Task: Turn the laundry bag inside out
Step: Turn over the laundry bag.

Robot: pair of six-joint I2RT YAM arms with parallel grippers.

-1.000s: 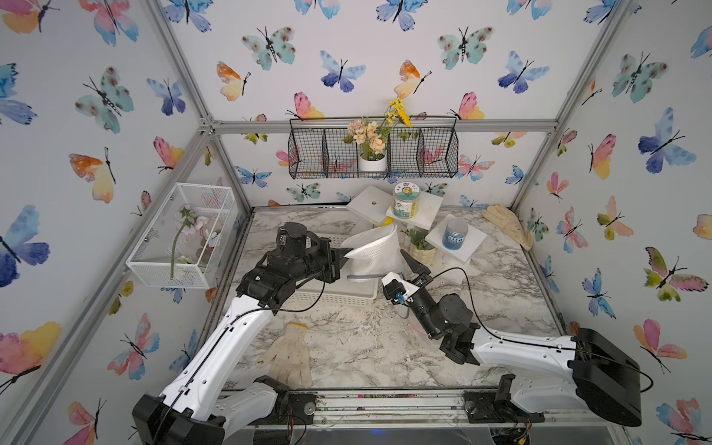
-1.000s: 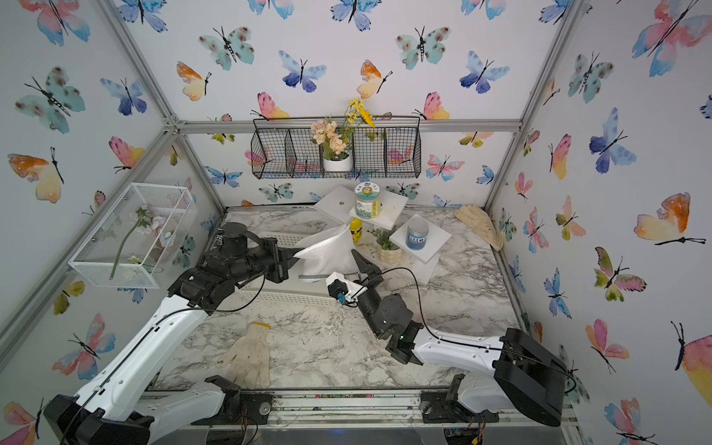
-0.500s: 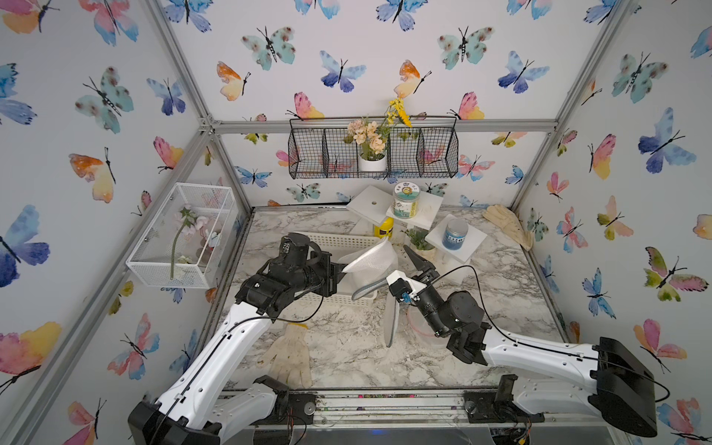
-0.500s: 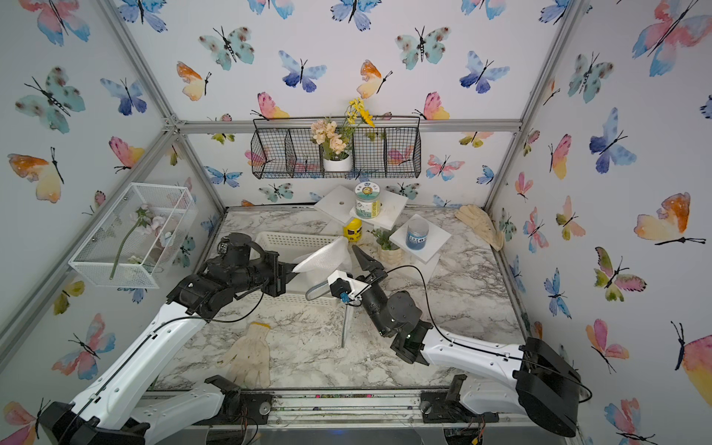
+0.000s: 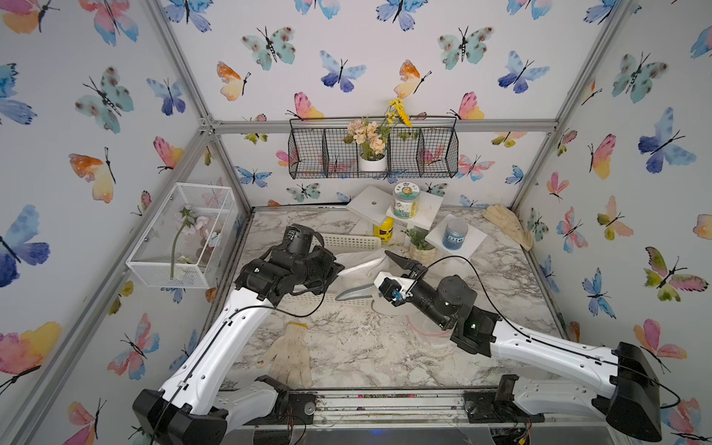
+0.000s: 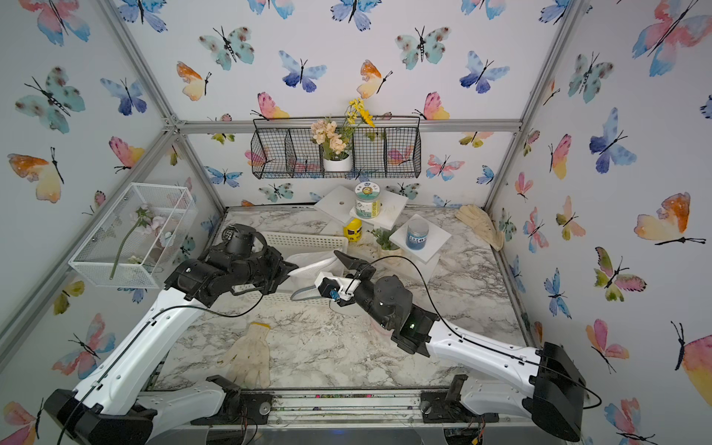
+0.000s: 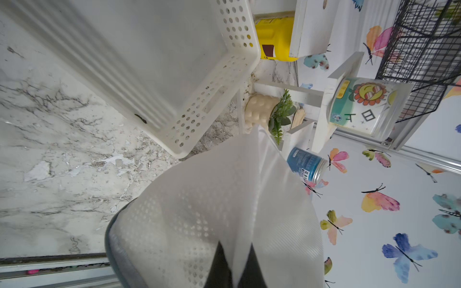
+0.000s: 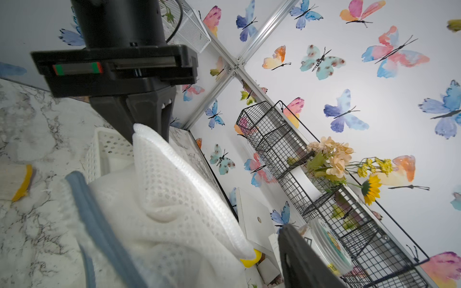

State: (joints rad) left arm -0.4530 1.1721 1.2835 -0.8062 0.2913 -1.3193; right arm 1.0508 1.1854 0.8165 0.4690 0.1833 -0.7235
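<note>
- Over the white perforated basket we see the laundry bag hanging lower than a second ago, when it billowed high between the arms.
- Our left gripper stays clamped on a fold of the mesh and holds one corner up.
- Our right gripper has its jaws apart. The one finger we see stands clear of the cloth, and the other is hidden by it.
- The bag's grey-trimmed rim now droops towards the table, so we judge the mouth reachable but the turning not yet done.
- The marble tabletop carries a work glove. Jars, a yellow bottle and a potted plant crowd the back.
- Butterfly wallpaper lines the walls, with a black wire basket on the back one.
</note>
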